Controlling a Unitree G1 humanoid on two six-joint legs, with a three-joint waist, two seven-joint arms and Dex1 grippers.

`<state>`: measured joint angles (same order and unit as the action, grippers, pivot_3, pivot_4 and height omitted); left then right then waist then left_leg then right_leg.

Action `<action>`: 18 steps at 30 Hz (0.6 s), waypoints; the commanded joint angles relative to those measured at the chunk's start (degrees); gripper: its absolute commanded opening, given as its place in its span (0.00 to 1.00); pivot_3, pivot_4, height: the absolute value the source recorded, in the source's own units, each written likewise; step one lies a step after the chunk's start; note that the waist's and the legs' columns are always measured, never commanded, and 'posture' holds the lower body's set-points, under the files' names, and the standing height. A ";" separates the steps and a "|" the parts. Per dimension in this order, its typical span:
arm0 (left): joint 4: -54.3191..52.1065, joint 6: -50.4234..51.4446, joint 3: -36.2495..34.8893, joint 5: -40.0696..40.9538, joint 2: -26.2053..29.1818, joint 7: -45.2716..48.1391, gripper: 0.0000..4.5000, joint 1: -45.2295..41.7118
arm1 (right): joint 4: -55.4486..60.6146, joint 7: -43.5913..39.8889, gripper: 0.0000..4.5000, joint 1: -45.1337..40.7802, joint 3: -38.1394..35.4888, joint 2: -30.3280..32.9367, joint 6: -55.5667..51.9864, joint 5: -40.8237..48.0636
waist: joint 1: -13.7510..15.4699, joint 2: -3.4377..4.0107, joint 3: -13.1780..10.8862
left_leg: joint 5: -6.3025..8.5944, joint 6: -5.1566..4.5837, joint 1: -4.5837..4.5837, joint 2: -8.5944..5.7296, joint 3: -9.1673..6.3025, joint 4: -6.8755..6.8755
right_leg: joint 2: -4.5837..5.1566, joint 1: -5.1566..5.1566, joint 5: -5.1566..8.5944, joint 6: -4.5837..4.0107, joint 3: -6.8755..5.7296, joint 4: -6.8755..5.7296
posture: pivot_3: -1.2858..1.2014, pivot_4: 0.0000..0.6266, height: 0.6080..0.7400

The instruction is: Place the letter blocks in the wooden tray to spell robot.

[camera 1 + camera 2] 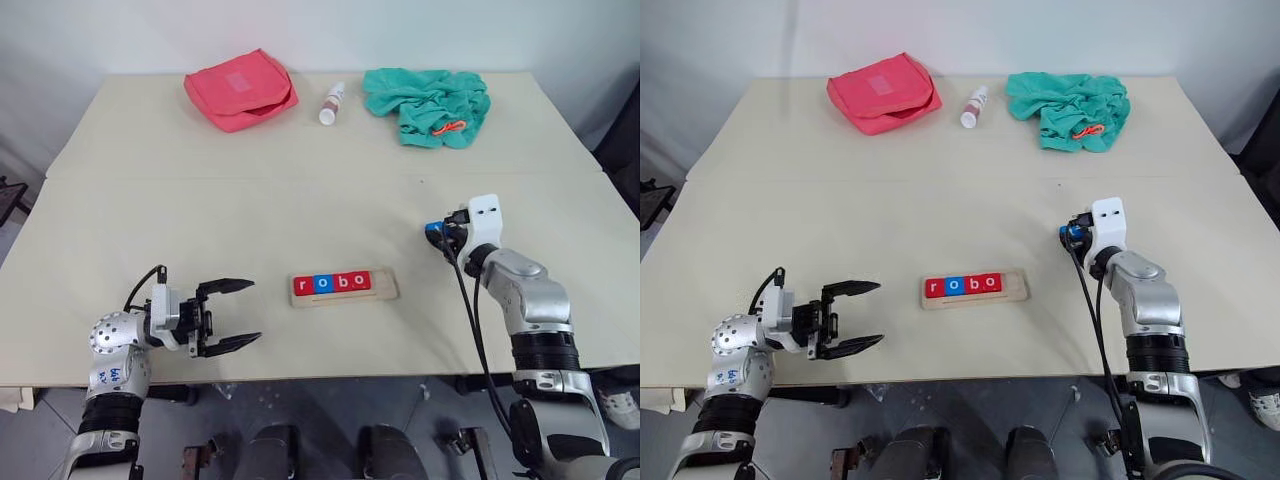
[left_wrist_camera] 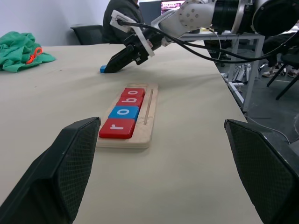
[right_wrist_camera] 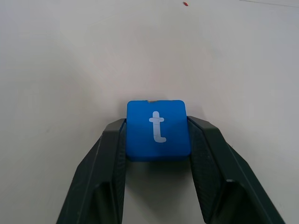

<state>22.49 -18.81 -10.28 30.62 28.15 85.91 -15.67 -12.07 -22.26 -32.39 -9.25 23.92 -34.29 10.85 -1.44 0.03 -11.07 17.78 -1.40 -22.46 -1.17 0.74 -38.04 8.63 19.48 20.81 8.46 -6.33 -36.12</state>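
Between right gripper (image 3: pixel 158 140) fingers (image 3: pixel 110 154): blue "t" block (image 3: pixel 158 130), both sides touched; left gripper (image 1: pixel 232 315) fingers wide.

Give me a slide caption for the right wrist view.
Right gripper closed on the blue t block, which is held above the table.
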 commanded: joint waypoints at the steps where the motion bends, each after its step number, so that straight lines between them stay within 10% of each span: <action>1: -1.08 0.18 -0.96 1.62 0.99 1.49 1.00 0.40 | 11.70 1.19 0.33 3.82 -1.35 0.02 -3.67 2.03 | 0.02 0.00 0.00 | 0.00 0.00 -0.02 -0.01 -0.01 0.00 | 0.00 0.01 0.00 0.00 0.01 0.01 | 0.52 0.24 1.00; 9: 1.67 0.22 -1.46 2.49 2.51 3.89 1.00 -0.78 | 42.76 7.12 0.33 19.23 -1.93 -2.68 -20.48 6.17 | 0.38 0.00 0.00 | 0.00 0.01 -0.02 0.01 -0.10 0.05 | -0.03 0.02 0.00 0.00 0.03 -0.01 | 0.52 0.24 1.00; 18: 3.00 0.51 -2.06 5.38 4.13 6.56 1.00 -1.82 | 51.71 13.07 0.33 25.74 -1.92 -8.54 -26.86 6.87 | 1.13 0.00 0.00 | 0.01 0.01 0.03 -0.02 0.02 -0.01 | -0.03 0.02 0.00 0.00 0.19 -0.01 | 0.52 0.24 1.00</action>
<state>25.79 -18.34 -11.02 33.98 30.81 86.06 -17.43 36.33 -9.98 -7.31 -10.09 15.81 -60.94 17.18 -0.31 0.03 -11.07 17.79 -1.39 -22.43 -1.20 0.76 -38.04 8.60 19.50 20.81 8.46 -6.14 -36.12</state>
